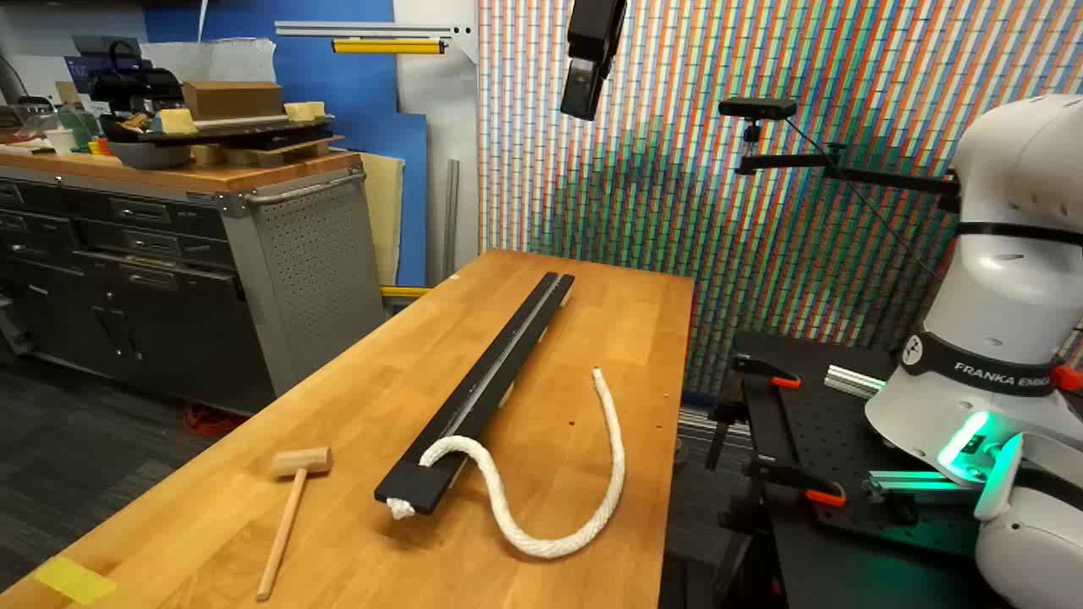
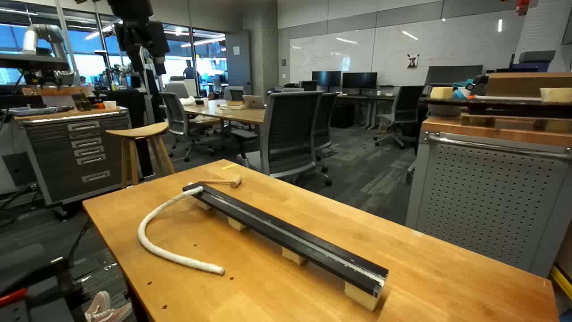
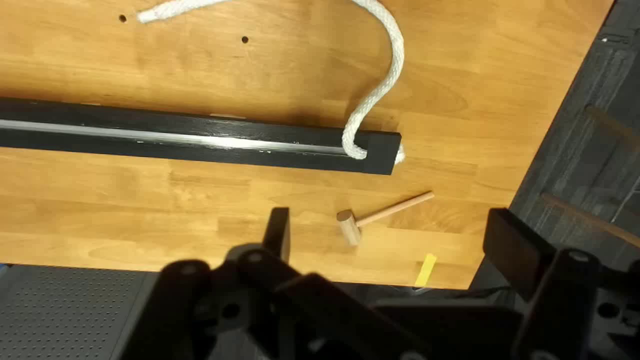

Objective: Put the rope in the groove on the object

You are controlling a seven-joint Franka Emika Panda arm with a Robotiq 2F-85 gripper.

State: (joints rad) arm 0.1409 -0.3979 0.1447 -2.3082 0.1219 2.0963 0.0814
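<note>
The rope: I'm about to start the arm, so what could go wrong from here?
Tugging the rope might slip its tucked end out from under the black end cap. Its loose curve may resist lying straight in the groove. Pressing down could rock the black bar on its pale blocks.

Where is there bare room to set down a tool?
On the table, the longest free strip lies between the black grooved bar and the edge facing the perforated cabinet, past the wooden mallet. Another lies beside the bar's uncovered end, past the rope. The covered end is crowded: rope bends out one side, mallet lies on the other.
</note>
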